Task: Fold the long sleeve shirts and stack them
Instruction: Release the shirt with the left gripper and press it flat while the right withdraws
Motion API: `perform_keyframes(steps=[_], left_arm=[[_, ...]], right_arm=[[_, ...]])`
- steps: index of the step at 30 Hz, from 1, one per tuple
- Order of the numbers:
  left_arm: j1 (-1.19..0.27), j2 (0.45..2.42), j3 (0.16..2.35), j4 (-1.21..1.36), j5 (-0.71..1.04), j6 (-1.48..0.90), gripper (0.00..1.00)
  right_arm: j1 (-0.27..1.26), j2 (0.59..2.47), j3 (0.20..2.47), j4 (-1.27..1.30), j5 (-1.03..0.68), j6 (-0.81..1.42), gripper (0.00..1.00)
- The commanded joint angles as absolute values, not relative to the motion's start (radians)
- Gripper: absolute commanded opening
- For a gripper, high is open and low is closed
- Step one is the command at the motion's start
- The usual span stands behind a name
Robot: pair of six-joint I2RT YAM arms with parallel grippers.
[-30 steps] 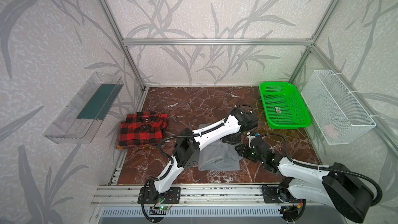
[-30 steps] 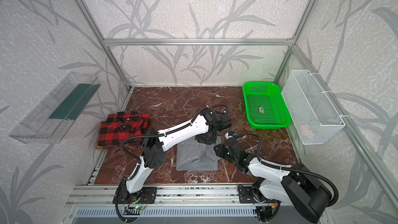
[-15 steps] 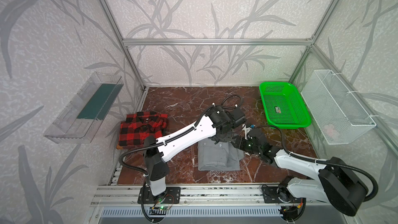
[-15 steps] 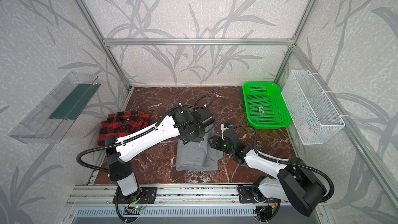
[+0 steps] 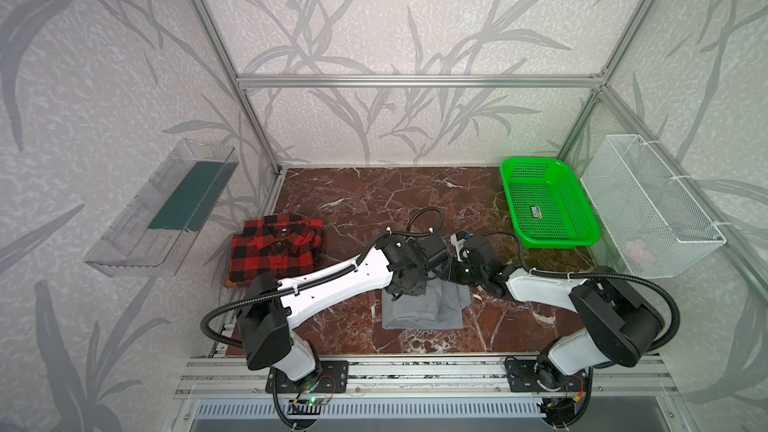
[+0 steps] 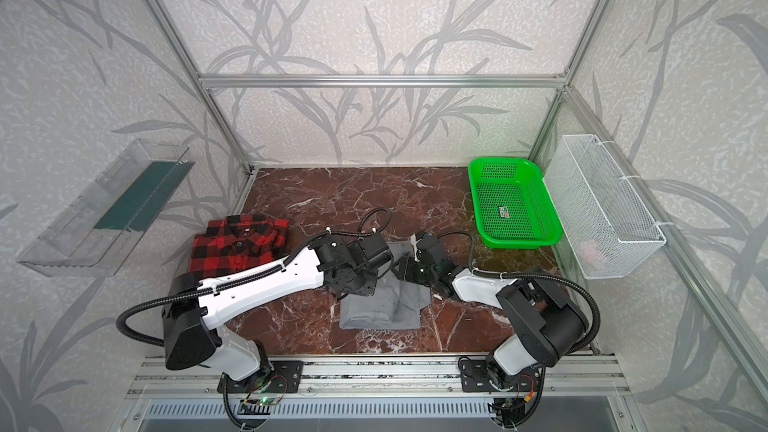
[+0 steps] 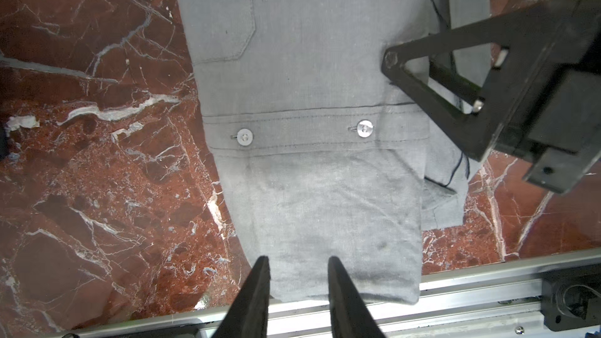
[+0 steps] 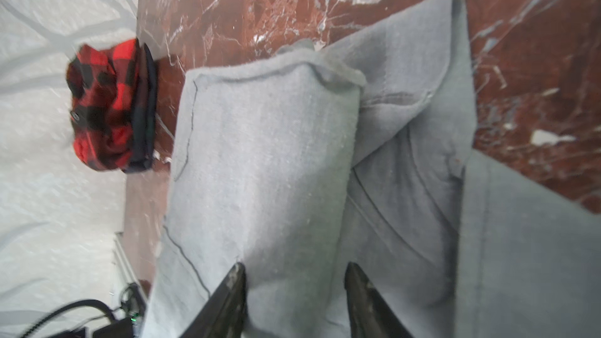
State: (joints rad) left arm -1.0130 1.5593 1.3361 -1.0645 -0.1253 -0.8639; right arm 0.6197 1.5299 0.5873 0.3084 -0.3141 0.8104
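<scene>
Left gripper (image 7: 297, 263) hangs over the grey shirt (image 5: 424, 309), its two fingers a little apart with only flat cloth showing in the gap. I read it as poised to smooth or lift the bundle, not gripping it. Right gripper (image 8: 294, 268) reaches over the same shirt from its right edge with jaws likewise spread. I see no cloth pinched, though that wrist view is smeared and I would not swear to it. The grey shirt lies folded into a rectangle, buttons up, on the marble table (image 5: 374, 201). A loose flap pokes out on its right side, which is probably why that arm is there. From above, its far end is hidden under both wrists. Well to the left of the grey shirt and a little farther back sits the plaid shirt (image 5: 276, 249), folded and parked by the wall, likely as the base of the stack. A tan edge shows beneath it that I cannot identify. Far to the right of the grey shirt stands a green basket (image 5: 557, 243) holding a small label too tiny to read.
</scene>
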Motion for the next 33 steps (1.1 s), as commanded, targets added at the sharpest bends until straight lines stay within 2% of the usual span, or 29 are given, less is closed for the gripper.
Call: perform_keyframes(steps=[1, 5, 8, 17, 26, 29, 33], left_arm=[[-1.004, 1.537, 1.315, -1.04, -0.159, -0.851, 0.32], [-1.001, 1.54, 1.304, -1.034, -0.165, -0.84, 0.32], [-0.999, 1.546, 1.291, -1.023, -0.158, -0.836, 0.32], [-0.997, 1.592, 1.247, -0.941, -0.075, -0.846, 0.32], [-1.006, 1.664, 1.261, -0.853, 0.027, -0.855, 0.32], [-1.013, 1.693, 1.287, -0.836, 0.04, -0.856, 0.33], [-1.032, 1.736, 1.302, -0.792, 0.083, -0.877, 0.33]], right_arm=[[0.617, 1.528, 0.632, 0.298, -0.334, 0.777, 0.37], [0.614, 1.488, 0.662, 0.242, -0.315, 0.739, 0.11], [0.606, 1.445, 0.675, 0.194, -0.288, 0.704, 0.0], [0.541, 1.408, 0.652, 0.158, -0.326, 0.667, 0.0], [0.509, 1.376, 0.566, 0.128, -0.265, 0.682, 0.0], [0.495, 1.339, 0.514, 0.177, -0.234, 0.705, 0.08], [0.483, 1.268, 0.521, 0.091, -0.243, 0.69, 0.34]])
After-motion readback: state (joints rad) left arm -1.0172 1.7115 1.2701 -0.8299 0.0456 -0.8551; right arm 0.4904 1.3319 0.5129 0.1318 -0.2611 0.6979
